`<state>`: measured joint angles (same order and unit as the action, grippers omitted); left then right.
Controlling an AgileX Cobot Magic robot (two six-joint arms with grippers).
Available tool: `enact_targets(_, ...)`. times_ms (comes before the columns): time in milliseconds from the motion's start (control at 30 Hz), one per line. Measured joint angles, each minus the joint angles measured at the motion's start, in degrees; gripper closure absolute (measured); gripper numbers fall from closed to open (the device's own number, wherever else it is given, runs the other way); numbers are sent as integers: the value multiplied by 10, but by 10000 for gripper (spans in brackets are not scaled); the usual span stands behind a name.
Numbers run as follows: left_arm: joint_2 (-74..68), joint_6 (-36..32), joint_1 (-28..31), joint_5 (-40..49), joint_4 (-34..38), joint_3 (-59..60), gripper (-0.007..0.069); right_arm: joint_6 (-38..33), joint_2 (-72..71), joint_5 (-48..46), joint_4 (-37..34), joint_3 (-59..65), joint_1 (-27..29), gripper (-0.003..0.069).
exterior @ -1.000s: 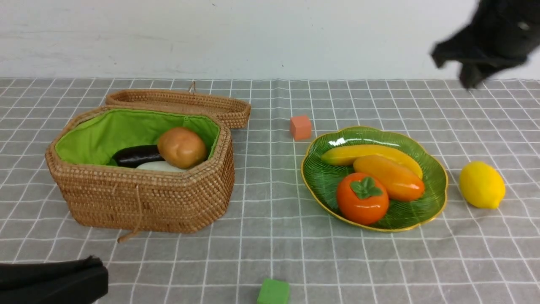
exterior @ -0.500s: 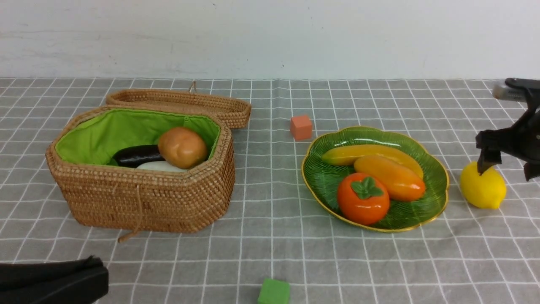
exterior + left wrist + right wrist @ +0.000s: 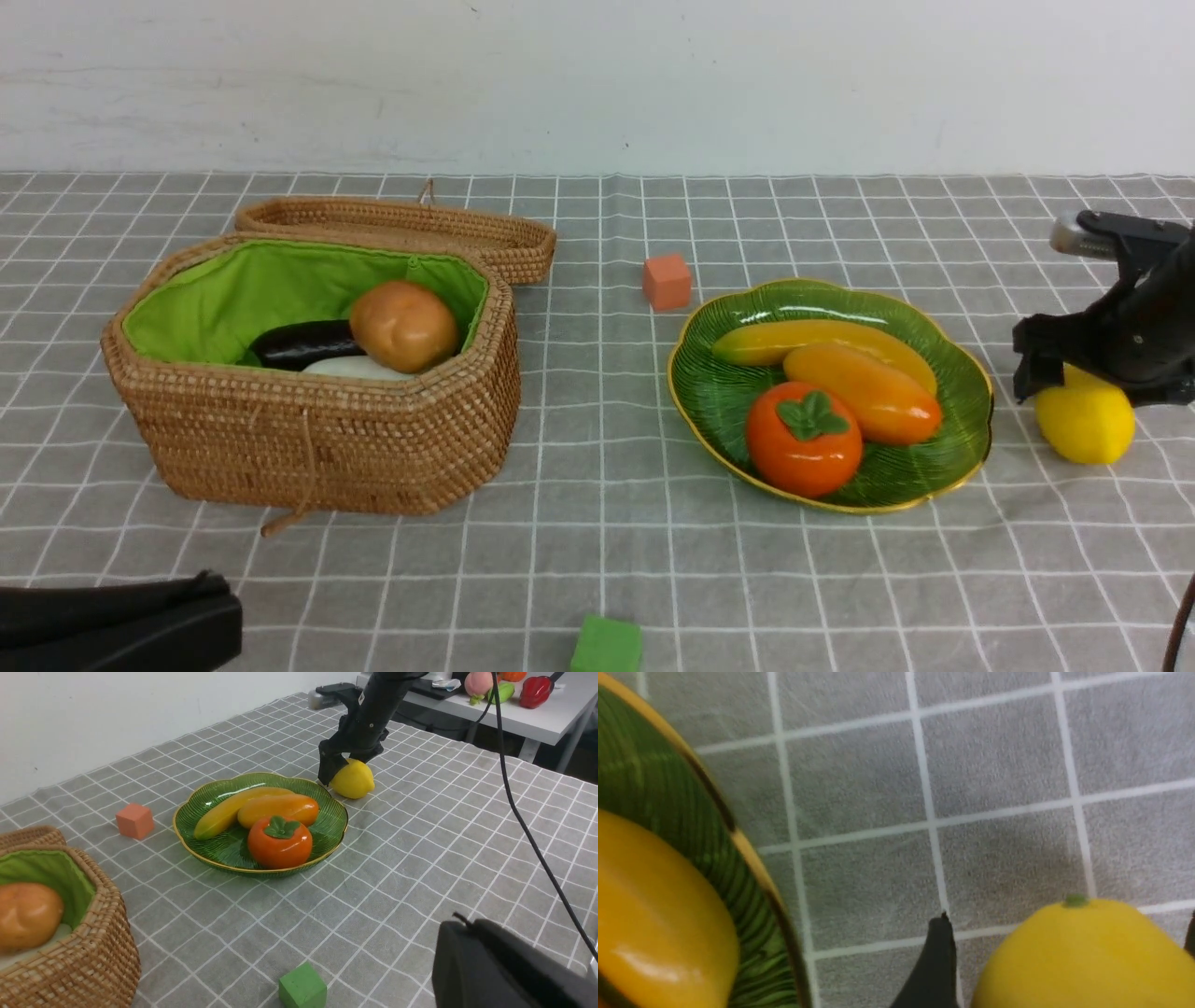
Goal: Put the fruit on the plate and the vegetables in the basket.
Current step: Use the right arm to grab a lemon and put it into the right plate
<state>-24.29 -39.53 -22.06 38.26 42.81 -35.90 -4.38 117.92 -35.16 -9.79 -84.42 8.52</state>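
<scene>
The lemon (image 3: 1088, 429) lies on the cloth just right of the green plate (image 3: 719, 401). My right gripper (image 3: 1088, 378) is down over it, open, with one finger on each side (image 3: 1066, 942) and a gap to the fruit. A banana (image 3: 775, 341), a mango (image 3: 864, 392) and a persimmon (image 3: 803, 439) rest on the plate. In the wicker basket (image 3: 317, 448) lie the potato (image 3: 403, 325), the eggplant (image 3: 299, 343) and a sliver of white radish (image 3: 350, 369). My left gripper (image 3: 121, 625) stays shut and empty at the near left.
An orange cube (image 3: 666, 281) sits behind the plate and a green cube (image 3: 605, 646) near the front edge. The basket's lid (image 3: 401, 229) lies open behind it. A side table with toy produce (image 3: 514, 690) stands beyond, and a black cable (image 3: 523, 812) hangs across.
My right arm dropped from the upper right down onto the lemon and its jaws opened wide. The lemon shifted slightly right. The left arm stayed put.
</scene>
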Motion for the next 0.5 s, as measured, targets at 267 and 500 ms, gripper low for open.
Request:
enact_targets(267, 0, 3, 0, 0, 0, 0, 637, 0, 6, -38, 2, 0, 0, 93)
enact_targets(500, 0, 3, 0, -2, 0, 0, 637, 6, -70, -86, -9, 0, -6, 93)
